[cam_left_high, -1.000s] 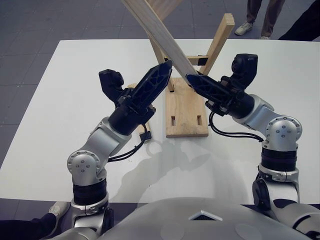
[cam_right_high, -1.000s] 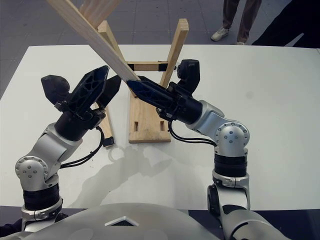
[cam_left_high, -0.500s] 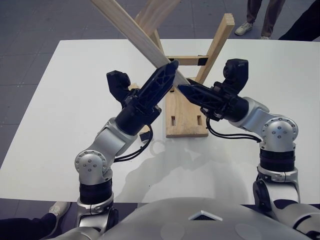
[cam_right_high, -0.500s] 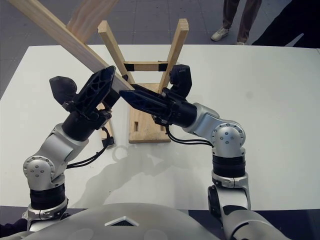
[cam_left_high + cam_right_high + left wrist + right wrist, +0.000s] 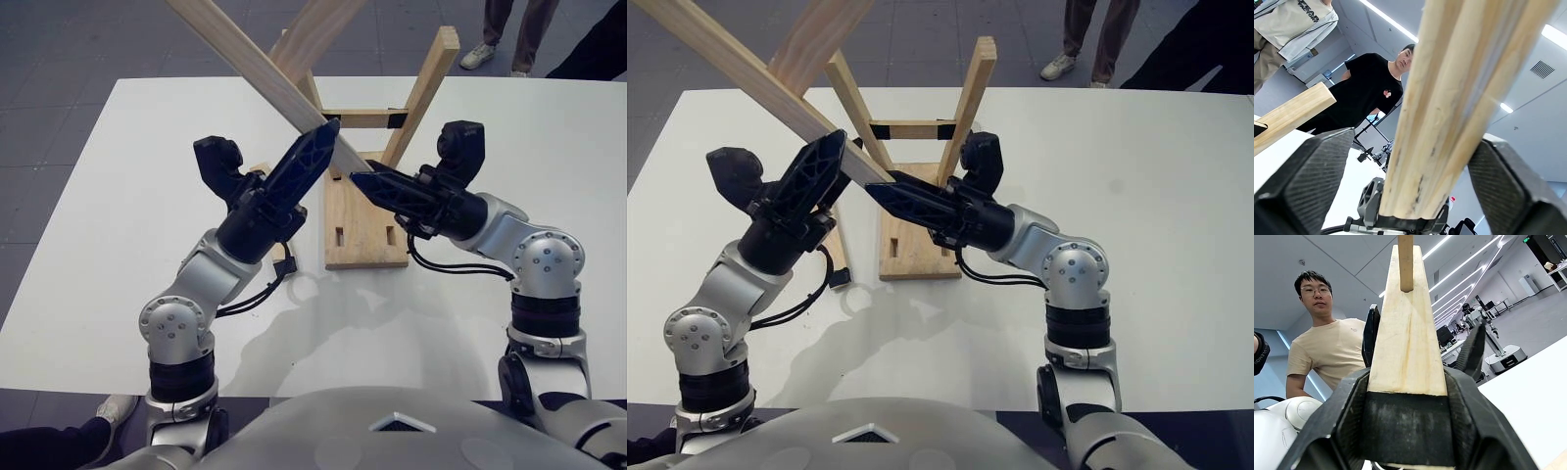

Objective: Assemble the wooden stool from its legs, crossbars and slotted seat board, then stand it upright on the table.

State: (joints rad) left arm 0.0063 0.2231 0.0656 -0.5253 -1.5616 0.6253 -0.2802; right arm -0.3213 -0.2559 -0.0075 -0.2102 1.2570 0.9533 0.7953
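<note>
The slotted seat board (image 5: 364,220) lies flat on the white table (image 5: 118,196). One leg pair (image 5: 421,88) with its crossbar (image 5: 358,117) stands up from the board's far end. A second leg frame (image 5: 255,64) is held in the air above the board, slanting up and to the left. My right gripper (image 5: 361,181) is shut on its lower, black-padded end (image 5: 1405,342). My left gripper (image 5: 325,132) is shut on the same frame (image 5: 1449,98) a little higher, from the left side. Both grippers hover over the board's far half.
A loose wooden bar (image 5: 836,257) with a black end lies on the table under my left forearm, just left of the seat board. Open table surface spreads to the left, right and front.
The held leg frame has tilted further left, its upper end swinging left. My right gripper has dropped lower and moved left with the frame's end. The left arm shifted slightly.
</note>
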